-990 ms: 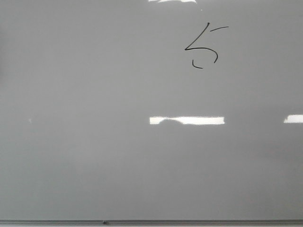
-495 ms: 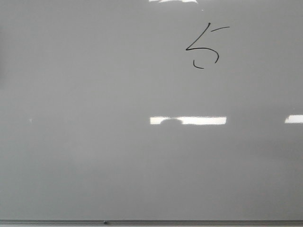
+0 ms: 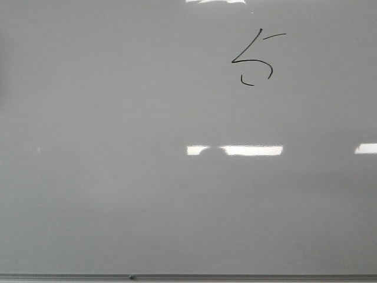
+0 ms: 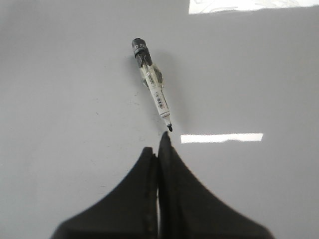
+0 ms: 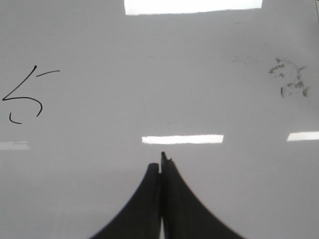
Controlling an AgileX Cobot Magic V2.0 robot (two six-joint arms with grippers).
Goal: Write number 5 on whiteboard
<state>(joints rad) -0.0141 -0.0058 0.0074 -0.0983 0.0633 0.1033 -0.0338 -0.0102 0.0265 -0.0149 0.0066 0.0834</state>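
The whiteboard [image 3: 118, 194] fills the front view, pale grey and glossy. A thin black number 5 [image 3: 257, 57] is drawn near its upper right; it also shows in the right wrist view as the number 5 [image 5: 26, 95]. A marker [image 4: 151, 84] with a dark cap end and clear barrel lies loose on the whiteboard [image 4: 60, 99], its black tip just beyond my left gripper [image 4: 158, 145]. That gripper is shut with nothing in it. My right gripper [image 5: 160, 162] is shut and empty above the whiteboard [image 5: 239, 189]. Neither gripper shows in the front view.
A grey metal edge strip [image 3: 235, 277] runs along the board's near side. Faint grey smudges [image 5: 289, 79] mark the board in the right wrist view. Bright rectangular light reflections [image 3: 253, 150] lie across the surface.
Nothing on the board has moved. Only the dark patch in the reflection has shifted slightly right.
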